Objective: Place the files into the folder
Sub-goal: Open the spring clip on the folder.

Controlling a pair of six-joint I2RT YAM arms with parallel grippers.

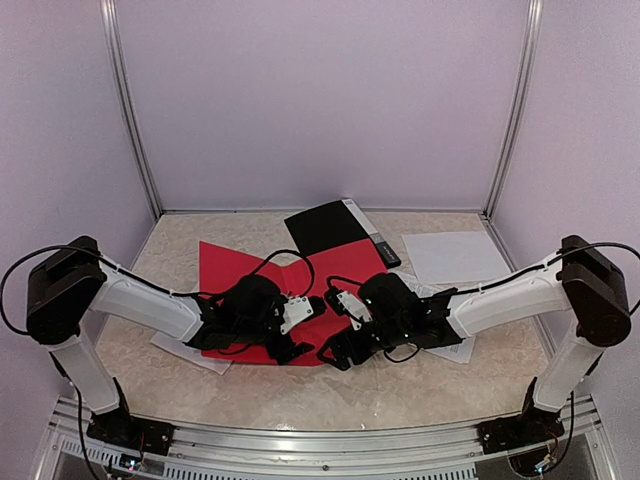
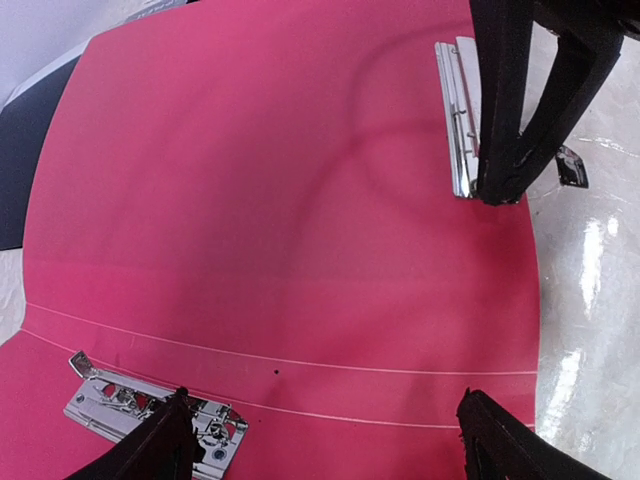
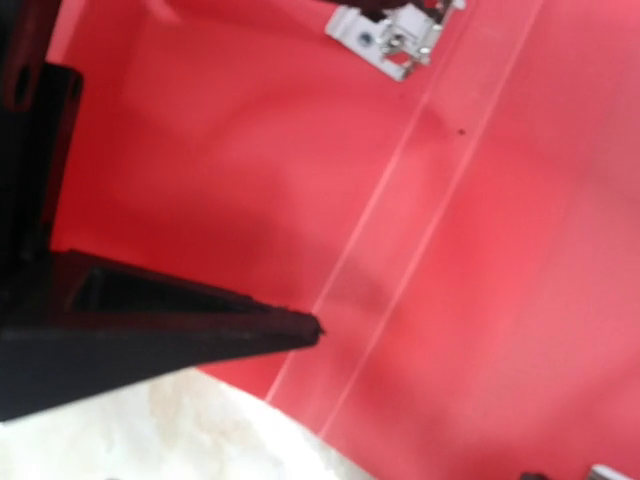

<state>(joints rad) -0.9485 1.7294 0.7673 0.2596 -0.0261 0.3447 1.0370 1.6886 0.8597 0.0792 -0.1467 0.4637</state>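
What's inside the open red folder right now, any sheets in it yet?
Left wrist view shows bare red folder, a lever clip and a metal clamp bar; no sheets. From above, the left arm and right arm cover its centre, so that part is hidden.

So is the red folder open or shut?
Open. The red folder lies spread flat with its inside up, showing the metal clip and the crease lines.

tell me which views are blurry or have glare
Right wrist: soft and blurred across the open red cardboard folder. Left wrist: sharper, but fisheye-bent edges and white glare streaks on the glossy beige stone-look tabletop. Top external: even light, only soft shadows.
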